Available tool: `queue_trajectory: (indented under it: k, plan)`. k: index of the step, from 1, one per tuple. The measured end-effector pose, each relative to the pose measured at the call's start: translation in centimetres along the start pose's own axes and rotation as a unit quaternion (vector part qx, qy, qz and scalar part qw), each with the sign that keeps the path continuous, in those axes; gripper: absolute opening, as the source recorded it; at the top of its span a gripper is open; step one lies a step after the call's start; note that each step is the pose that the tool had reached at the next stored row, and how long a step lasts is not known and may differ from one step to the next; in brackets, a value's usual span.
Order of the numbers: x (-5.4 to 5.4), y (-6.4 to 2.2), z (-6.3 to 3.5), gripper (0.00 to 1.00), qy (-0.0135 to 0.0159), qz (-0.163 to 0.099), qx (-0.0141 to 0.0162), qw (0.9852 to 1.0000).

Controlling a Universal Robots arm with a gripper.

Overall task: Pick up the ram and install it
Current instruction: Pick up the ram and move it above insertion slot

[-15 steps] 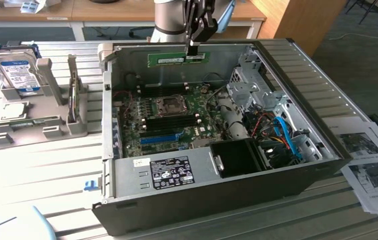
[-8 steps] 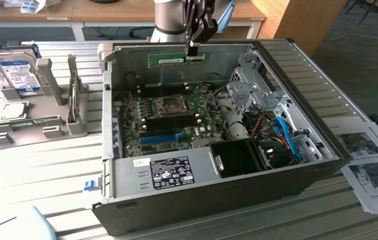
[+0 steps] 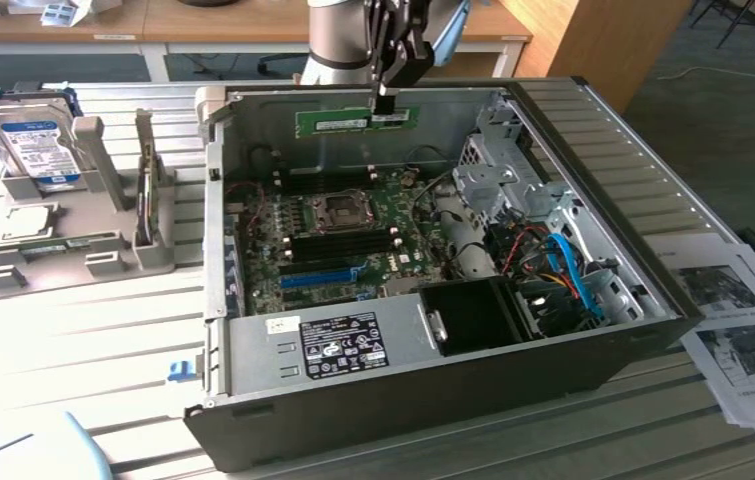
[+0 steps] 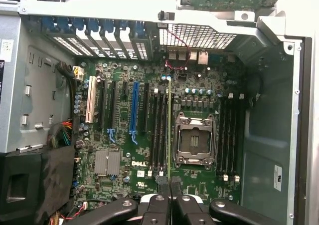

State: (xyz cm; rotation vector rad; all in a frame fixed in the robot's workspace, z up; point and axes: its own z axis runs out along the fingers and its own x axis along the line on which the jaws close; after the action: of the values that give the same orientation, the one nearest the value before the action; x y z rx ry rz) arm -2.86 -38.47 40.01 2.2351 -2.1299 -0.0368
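your pincer (image 3: 384, 106) is clamped on the upper edge of the ram (image 3: 340, 123), near the end of the stick toward the exterior view's right. the ram hangs level, its long side horizontal and its green face with the white label turned to the camera. it sits up at the height of the open computer case's (image 3: 417, 400) far wall, well above the motherboard (image 3: 350, 235) and touching nothing but your fingers.

from the wrist camera you see the ram (image 4: 169, 125) edge-on as a thin line running away from the pincer (image 4: 170, 185), whose two black fingers (image 4: 163, 184) are pressed against the stick from either side. that line falls between a bank of black memory slots (image 4: 159, 130) and the cpu socket (image 4: 193, 140), running parallel to the slots. the long blue slot (image 4: 133, 110) lies further off, on the far side of that bank from the socket.

outside the case, toward the exterior view's left, a hard drive (image 3: 33, 145) with a blue and white label stands upright in a grey holder (image 3: 44, 250) on the slatted tabletop (image 3: 97, 340). printed papers (image 3: 737, 330) lie by the case on the exterior view's right.
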Motion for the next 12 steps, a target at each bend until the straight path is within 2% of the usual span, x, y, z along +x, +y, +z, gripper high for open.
queue_trajectory:
  k: [4,12]
  plan:
    - [0.0,-0.01,0.11,0.11,-0.0002,0.000,0.0003,1.0000]
    - [0.0,-0.06,1.03,0.11,0.0000,0.000,0.0008,1.0000]
